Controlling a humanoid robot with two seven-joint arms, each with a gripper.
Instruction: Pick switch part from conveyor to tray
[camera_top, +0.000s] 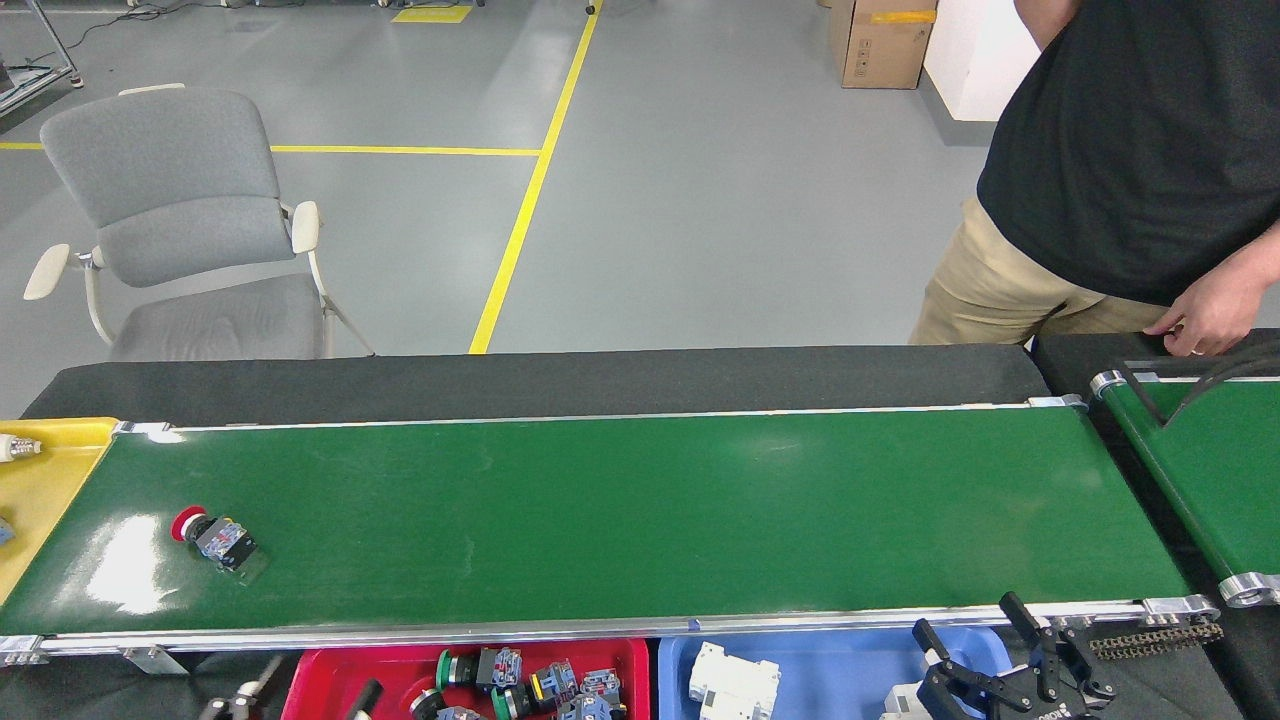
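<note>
On the conveyor (640, 510), near its left end, a switch part (212, 538) with a red cap lies on its side. Below the belt's front rail stands the red tray (318, 668) holding several switch parts (520, 685). Of my left gripper (303, 697) only two dark tips show at the bottom edge, by the red tray's left end; its state is unclear. My right gripper (965, 625) is at the bottom right over the blue tray's right end, open, with nothing between its fingers.
A blue tray (820, 660) with white breakers stands right of the red one. A yellow tray (40, 480) sits at the belt's left end. A person stands at the far right, hand (1215, 318) by a second green belt (1210, 470). A grey chair (190, 230) stands behind.
</note>
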